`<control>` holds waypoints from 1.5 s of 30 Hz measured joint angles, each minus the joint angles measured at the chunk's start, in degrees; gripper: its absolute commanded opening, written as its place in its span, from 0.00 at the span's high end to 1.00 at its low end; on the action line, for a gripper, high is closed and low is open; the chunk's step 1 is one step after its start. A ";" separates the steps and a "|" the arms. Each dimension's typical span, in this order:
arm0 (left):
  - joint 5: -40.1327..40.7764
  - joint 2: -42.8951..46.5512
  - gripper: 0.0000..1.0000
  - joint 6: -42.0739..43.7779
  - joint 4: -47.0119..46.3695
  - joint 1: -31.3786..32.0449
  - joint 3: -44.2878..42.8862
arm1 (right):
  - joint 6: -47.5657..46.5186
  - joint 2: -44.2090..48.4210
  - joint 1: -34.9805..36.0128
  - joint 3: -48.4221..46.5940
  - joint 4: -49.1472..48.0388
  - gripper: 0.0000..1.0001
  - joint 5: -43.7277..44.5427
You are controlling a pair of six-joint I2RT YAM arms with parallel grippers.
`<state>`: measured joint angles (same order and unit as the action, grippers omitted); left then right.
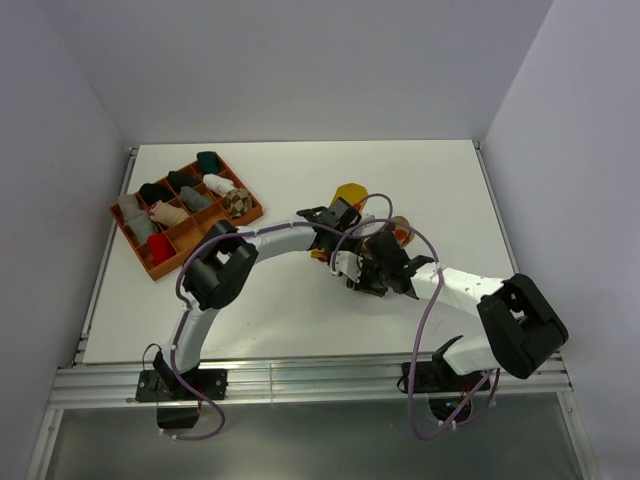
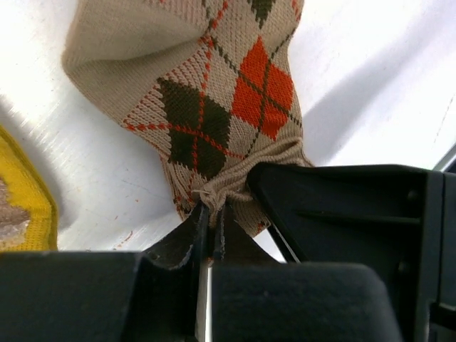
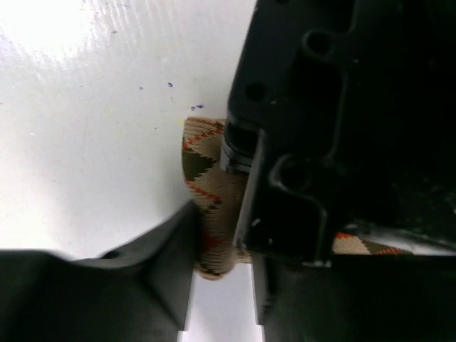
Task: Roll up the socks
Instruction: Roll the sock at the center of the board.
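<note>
Near the table's centre, the orange-brown-cream argyle knit sock (image 2: 214,107) is pinched at its bunched end by the clenched left gripper (image 2: 210,221). The right gripper (image 3: 217,239) is still closing on it. The patterned mustard yellow sock (image 1: 350,192) is seen at twelve o'clock from both.

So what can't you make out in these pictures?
Left wrist: left gripper hides part of argyle sock; yellow sock cut off at the edge.
Right wrist: left gripper hides whether right gripper grips the sock.
Top: sock mostly under both grippers; tray bundles too small.
</note>
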<state>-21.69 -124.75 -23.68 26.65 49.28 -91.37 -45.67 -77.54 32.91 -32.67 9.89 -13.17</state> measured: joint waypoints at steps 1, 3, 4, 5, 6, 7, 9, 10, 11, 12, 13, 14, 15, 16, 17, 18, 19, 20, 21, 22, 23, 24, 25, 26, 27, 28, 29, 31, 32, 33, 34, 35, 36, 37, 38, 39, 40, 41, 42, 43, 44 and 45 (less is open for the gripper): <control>-0.22 0.00 0.90 -0.02 -0.09 -0.15 0.13 | 0.17 -0.57 0.00 -0.59 0.46 0.67 0.04; -1.25 0.02 0.84 0.63 -0.17 -0.57 0.42 | -0.22 -1.22 0.09 -1.70 1.55 0.73 0.15; -1.62 0.07 0.82 -0.07 -0.50 -0.85 0.74 | 0.11 -1.40 0.07 -2.19 2.36 0.74 0.13; -1.84 0.13 0.79 -0.50 -0.83 -0.98 1.01 | 0.28 -1.68 0.11 -2.64 3.04 0.75 0.04; -2.01 0.26 0.77 -1.16 -1.31 -1.09 1.36 | 0.37 -1.90 0.11 -3.10 3.89 0.76 -0.24; -2.23 0.55 0.76 -2.08 -2.14 -1.22 2.05 | 0.42 -2.14 0.04 -3.56 4.66 0.76 -0.68; -2.71 1.77 0.73 -4.46 -4.55 -1.64 4.50 | 0.35 -2.62 -0.31 -4.59 6.60 0.78 -2.16; -3.13 2.54 0.70 -5.90 -5.81 -1.88 6.01 | 0.37 -2.89 -0.81 -5.07 7.45 0.78 -3.32; -3.50 3.39 0.69 -7.43 -7.28 -2.14 7.72 | 0.48 -3.17 -1.46 -5.68 8.48 0.78 -4.55; -3.91 4.31 0.68 -9.27 -8.92 -2.43 9.70 | 0.85 -3.67 -2.47 -6.47 9.60 0.78 -5.75; -4.24 5.16 0.67 -11.52 -10.75 -2.67 11.72 | 1.05 -4.35 -3.61 -7.34 10.84 0.79 -7.26; -4.48 5.90 0.67 -13.46 -12.59 -2.84 13.46 | 1.14 -5.14 -4.72 -8.33 12.17 0.79 -8.79; -4.59 6.47 0.67 -15.28 -14.21 -3.02 14.86 | 1.07 -5.88 -5.70 -9.18 13.53 0.79 -10.05; -4.59 7.23 0.67 -17.53 -16.50 -3.23 16.72 | 1.03 -6.64 -6.75 -10.14 14.93 0.79 -11.61; -4.59 7.98 0.67 -19.26 -18.03 -3.41 18.27 | 0.98 -7.28 -7.69 -10.99 16.26 0.79 -12.74; -4.55 8.59 0.67 -20.94 -19.39 -3.54 19.52 | 0.83 -7.96 -8.85 -11.78 17.84 0.79 -14.27; -4.44 9.31 0.68 -22.84 -21.16 -3.69 20.85 | 0.74 -8.39 -9.79 -12.35 19.04 0.80 -15.17; -4.13 9.90 0.68 -24.22 -22.58 -3.76 21.84 | 0.59 -9.05 -10.95 -12.98 20.70 0.79 -16.37; -3.74 10.47 0.69 -25.57 -23.58 -3.82 22.58 | 0.31 -9.79 -12.15 -13.70 22.34 0.80 -17.49; -3.26 11.04 0.69 -26.75 -24.85 -3.93 23.30 | 0.02 -10.45 -13.11 -14.38 23.69 0.79 -18.32; -2.58 11.58 0.70 -27.56 -25.88 -4.00 23.85 | -0.37 -11.37 -14.27 -15.39 25.51 0.79 -19.50; -1.79 12.22 0.70 -28.50 -26.95 -4.11 24.44 | -0.66 -12.22 -15.30 -16.20 26.95 0.79 -20.48; -0.90 12.81 0.70 -29.35 -28.02 -4.22 24.92 | -1.03 -13.14 -16.28 -17.05 28.52 0.80 -21.51; -0.09 13.29 0.71 -29.97 -29.11 -4.28 25.29 | -1.57 -14.34 -17.40 -18.05 30.38 0.80 -22.77; 0.92 13.68 0.71 -30.36 -29.97 -4.35 25.62 | -1.99 -15.34 -18.21 -18.93 31.89 0.80 -23.74; 1.66 14.03 0.71 -30.64 -30.91 -4.39 25.92 | -2.60 -16.81 -19.21 -20.02 33.59 0.80 -24.94; 2.71 14.47 0.71 -30.88 -32.09 -4.46 26.29 | -3.43 -18.38 -20.41 -21.29 35.56 0.80 -26.23; 4.07 15.15 0.71 -30.80 -33.79 -4.52 26.64 | -5.07 -20.52 -22.40 -23.26 38.62 0.79 -28.30; 4.59 15.23 0.71 -30.56 -34.69 -4.52 26.64 | -5.99 -21.51 -23.45 -24.22 40.30 0.80 -29.07; 4.68 15.26 0.71 -30.25 -35.60 -4.52 26.56 | -6.60 -22.12 -24.22 -24.90 41.55 0.80 -29.70; 4.68 15.13 0.69 -29.90 -36.20 -4.61 26.21 | -6.97 -22.38 -24.90 -25.24 42.14 0.79 -29.97; 4.59 14.78 0.67 -29.51 -36.37 -4.70 25.66 | -7.21 -22.38 -25.20 -25.27 42.25 0.80 -30.03; 4.39 13.94 0.66 -28.96 -36.22 -4.83 24.20 | -7.43 -22.38 -25.35 -25.27 42.60 0.80 -30.05; 3.76 12.70 0.64 -28.37 -36.15 -4.92 22.32 | -7.65 -22.38 -25.33 -25.27 42.93 0.80 -30.12; 2.95 10.84 0.64 -27.69 -36.22 -5.01 19.89 | -7.80 -22.38 -25.33 -25.27 43.15 0.80 -30.12; 1.92 8.68 0.64 -26.69 -35.82 -5.11 16.74 | -7.89 -22.38 -25.31 -25.27 43.39 0.80 -30.14; 1.29 6.58 0.62 -25.97 -35.80 -5.18 14.21 | -7.98 -22.38 -25.29 -25.27 43.52 0.80 -30.18; 0.79 5.16 0.62 -25.18 -35.76 -5.22 12.61 | -8.00 -22.40 -25.29 -25.27 43.56 0.80 -30.18; 0.15 3.65 0.62 -24.50 -35.26 -5.25 11.10 | -8.00 -22.40 -25.29 -25.27 43.58 0.80 -30.18; -0.42 2.51 0.62 -23.80 -34.47 -5.27 10.21 | -8.00 -22.38 -25.29 -25.27 43.63 0.80 -30.18; -1.01 1.62 0.61 -23.34 -33.79 -5.27 9.64 | -8.00 -22.40 -25.29 -25.27 43.63 0.80 -30.18; -1.57 0.83 0.61 -22.80 -33.18 -5.25 9.33 | -8.00 -22.40 -25.29 -25.24 43.63 0.80 -30.18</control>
<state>-23.27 -123.92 -46.48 -6.52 44.03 -82.04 -53.67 -99.94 7.62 -57.91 53.52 -43.35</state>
